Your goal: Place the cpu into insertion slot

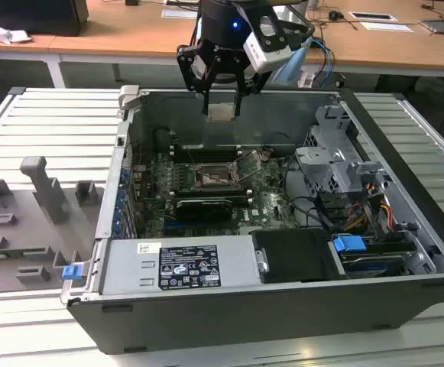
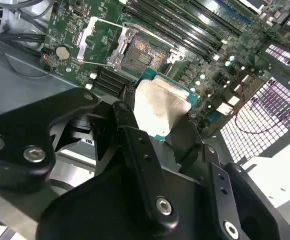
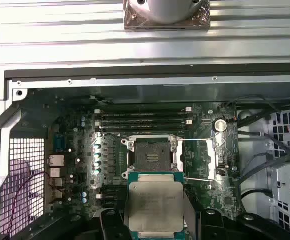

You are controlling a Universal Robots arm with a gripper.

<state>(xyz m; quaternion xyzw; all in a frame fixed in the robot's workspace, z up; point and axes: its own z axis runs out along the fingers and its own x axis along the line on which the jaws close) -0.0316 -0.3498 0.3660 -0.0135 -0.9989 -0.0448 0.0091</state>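
Our pincer (image 1: 222, 107) is closed on the cpu (image 1: 222, 114). Its two fingers (image 2: 127, 117) press on two opposite edges of the chip and are open just as wide as the chip is. We think it grabs the edges so nothing touches the shiny flat face or the underside.

The chip hangs flat between the fingertips, with its silvery face turned up toward the pincer's body. Flat makes sense to us, because the insertion slot (image 1: 215, 177) is flat too, and a tilted chip would not sit well in it.

The pincer and chip are high up, about level with the top rim of the open computer case (image 1: 283, 313). The slot is well below the fingertips, down on the green board (image 3: 204, 150) at the bottom of the case. So the chip is in the air and touches nothing but the fingers.

In the first wrist view we see the dark square of the slot just past one edge of the chip. We cannot tell from this if the chip is right over it or a little to one side.

The slot's metal lid (image 1: 251, 164) is flipped up and open, beside the slot and below the pincer. That leaves the dark square bare, so a chip can go in. The long black memory slots (image 3: 142, 120) lie just beyond the slot, also far below the fingers.

The chip is picked up and carried over the case, but not yet in its slot.
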